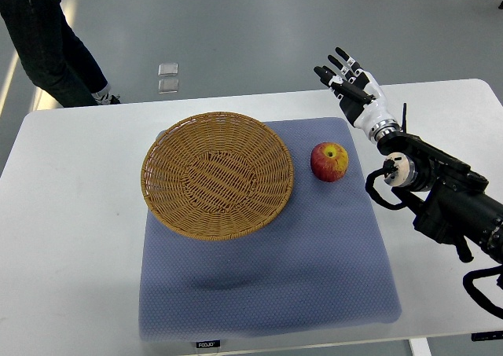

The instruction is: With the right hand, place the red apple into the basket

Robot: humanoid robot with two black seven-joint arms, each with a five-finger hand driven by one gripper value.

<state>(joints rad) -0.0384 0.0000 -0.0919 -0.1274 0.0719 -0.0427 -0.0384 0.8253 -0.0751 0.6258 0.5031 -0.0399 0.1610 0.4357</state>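
One white table (71, 214) fills most of the view, and at the far left, beyond its edge, a person's legs (47, 42) in dark trousers stand on the grey floor (251, 26). Two small clear square things (167, 78) lie on that floor a little further right; what they are cannot be told. On the table lies a blue-grey mat (267, 285), slightly rumpled along its near part, with a small label at its near edge. A round wicker basket (218, 174) sits on the mat's far left part, its left rim reaching just past the mat's edge; nothing lies inside it. Just right of the basket, apart from its rim, the red apple (329, 161) stands upright on the mat, red with a yellowish patch on its right side and its stem end up. Further right and beyond the apple, the right hand (352, 85) hangs over the far right corner of the mat, clear of the apple and holding nothing. Its black-tipped fingers (335, 67) are stretched out and apart, pointing away towards the far edge of the table. The white wrist leads back to the black arm (448, 195), which comes in from the right edge with looped cables beside it.
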